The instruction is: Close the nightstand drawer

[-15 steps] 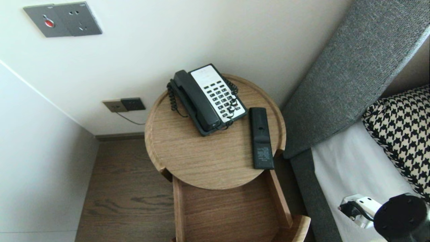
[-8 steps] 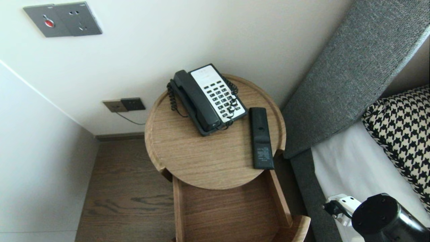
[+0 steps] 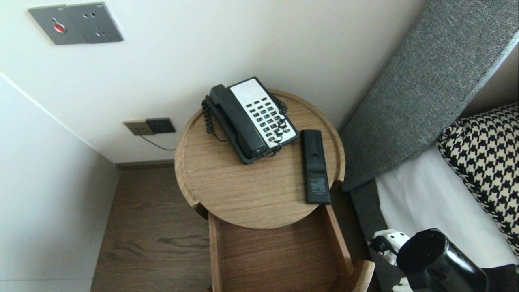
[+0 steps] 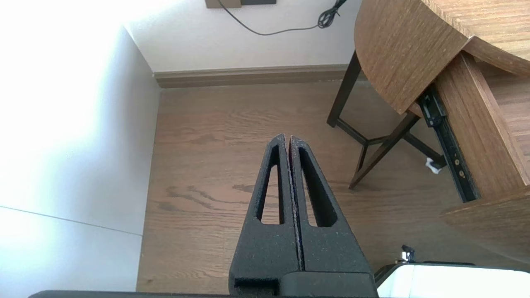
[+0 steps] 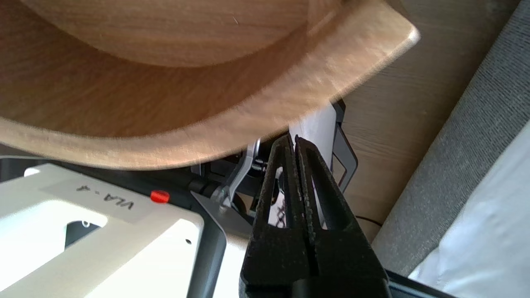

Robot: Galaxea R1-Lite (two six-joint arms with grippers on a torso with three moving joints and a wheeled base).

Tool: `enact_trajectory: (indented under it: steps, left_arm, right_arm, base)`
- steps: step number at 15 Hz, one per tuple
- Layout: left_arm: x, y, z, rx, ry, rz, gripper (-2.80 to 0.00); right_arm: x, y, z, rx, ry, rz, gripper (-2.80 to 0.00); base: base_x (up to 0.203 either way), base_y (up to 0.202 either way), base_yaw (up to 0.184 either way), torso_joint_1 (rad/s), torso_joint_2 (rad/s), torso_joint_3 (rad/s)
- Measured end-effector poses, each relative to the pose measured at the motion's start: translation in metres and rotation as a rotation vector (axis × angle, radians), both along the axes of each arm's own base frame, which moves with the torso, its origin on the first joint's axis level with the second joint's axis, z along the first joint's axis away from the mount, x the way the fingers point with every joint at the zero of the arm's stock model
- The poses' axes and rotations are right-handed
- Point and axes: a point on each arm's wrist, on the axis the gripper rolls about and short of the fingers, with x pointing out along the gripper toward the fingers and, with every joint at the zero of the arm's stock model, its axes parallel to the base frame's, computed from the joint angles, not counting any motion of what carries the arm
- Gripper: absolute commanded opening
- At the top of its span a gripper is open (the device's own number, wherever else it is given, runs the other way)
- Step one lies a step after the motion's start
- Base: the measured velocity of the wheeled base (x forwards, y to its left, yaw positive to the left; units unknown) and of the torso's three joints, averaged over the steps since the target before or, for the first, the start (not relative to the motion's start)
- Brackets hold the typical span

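The right gripper point(image 5: 295, 140) is clenched, fingers pressed flat together, nothing in it. It sits low at the table's front right. Its tips are just under the curved front panel of the drawer point(image 3: 215, 251); cannot tell if they touch it. The drawer stands pulled out from under the top of the table point(image 3: 227, 190), on the table's near side. The right arm point(image 3: 442, 259) shows as a black wrist end at the table's near right, between the drawer and the bed point(image 3: 421, 202).

The left gripper point(image 4: 288, 138) is also clenched and empty, hanging over the wood floor point(image 4: 215, 174) to the table's left, well apart from the table's dark legs point(image 4: 364, 140).

On the table, a telephone point(image 3: 259, 113) sits at the back, handset in its cradle, coiled cord at its side. A black remote point(image 3: 315, 166) lies just beside it on the table's right part, running back to front, its near end close to the rim above the drawer.

A grey headboard point(image 3: 425, 81) rises right of the table, with a houndstooth pillow point(image 3: 482, 162) farther right. The wall sockets point(image 3: 150, 126) sit low on the wall behind the table's left.
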Motion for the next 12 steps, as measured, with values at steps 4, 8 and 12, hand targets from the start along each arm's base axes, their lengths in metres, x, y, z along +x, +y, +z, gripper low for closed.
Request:
enact_trajectory:
  steps: [4, 8, 12]
  left_arm:
    - [0.000, 0.000, 0.000, 0.000, 0.000, 0.001, -2.80]
    - [0.000, 0.000, 0.000, 0.000, 0.000, 0.000, -2.80]
    - [0.000, 0.000, 0.000, 0.000, 0.000, 0.000, -2.80]
  right_arm:
    - [0.009, 0.010, -0.006, 0.017, -0.022, -0.004, -2.80]
    - [0.016, 0.017, -0.008, 0.026, -0.034, -0.005, -2.80]
    - [0.025, 0.026, -0.007, 0.029, -0.038, -0.006, -2.80]
  base:
    - [0.000, 0.000, 0.000, 0.000, 0.00, 0.000]
    - [0.000, 0.000, 0.000, 0.000, 0.00, 0.000]
    - [0.000, 0.000, 0.000, 0.000, 0.00, 0.000]
